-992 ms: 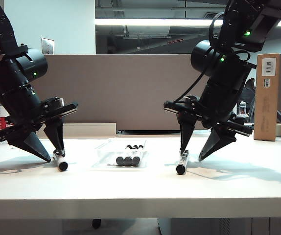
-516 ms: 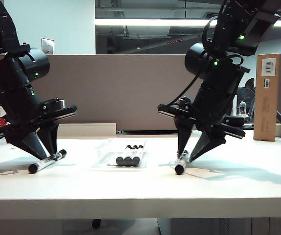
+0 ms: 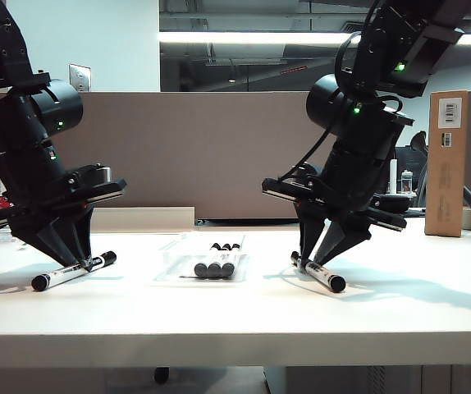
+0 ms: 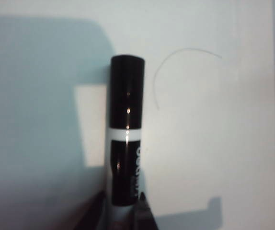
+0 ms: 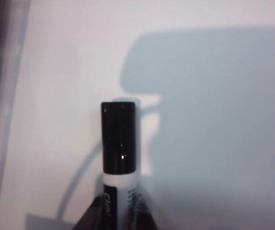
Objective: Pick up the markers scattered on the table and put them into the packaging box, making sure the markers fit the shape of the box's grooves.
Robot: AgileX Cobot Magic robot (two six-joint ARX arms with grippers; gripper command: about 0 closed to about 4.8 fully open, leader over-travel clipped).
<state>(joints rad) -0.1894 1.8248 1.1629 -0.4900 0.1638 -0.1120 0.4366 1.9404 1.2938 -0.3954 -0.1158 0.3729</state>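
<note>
L gripper (image 3: 70, 264) at left of surface (image 3: 235, 316), jaws clamped on marker (image 3: 73, 272). Packaging box (image 3: 203, 264) centre, three markers (image 3: 216, 261) seated. R gripper (image 3: 317, 261) right of box, jaws pinching second marker (image 3: 321, 274). I'd lift level, align barrels w/ grooves. Fingertips cut off in wrist views; free grooves unclear.

In both wrist views we lose the marker barrels at the 6 o'clock edge: the left marker (image 4: 126, 139) and the right marker (image 5: 120, 158) are cut off there, with only slivers of fingertips (image 4: 142, 213) showing. The packaging box (image 3: 178, 246) is too clear for us to make out its grooves.
</note>
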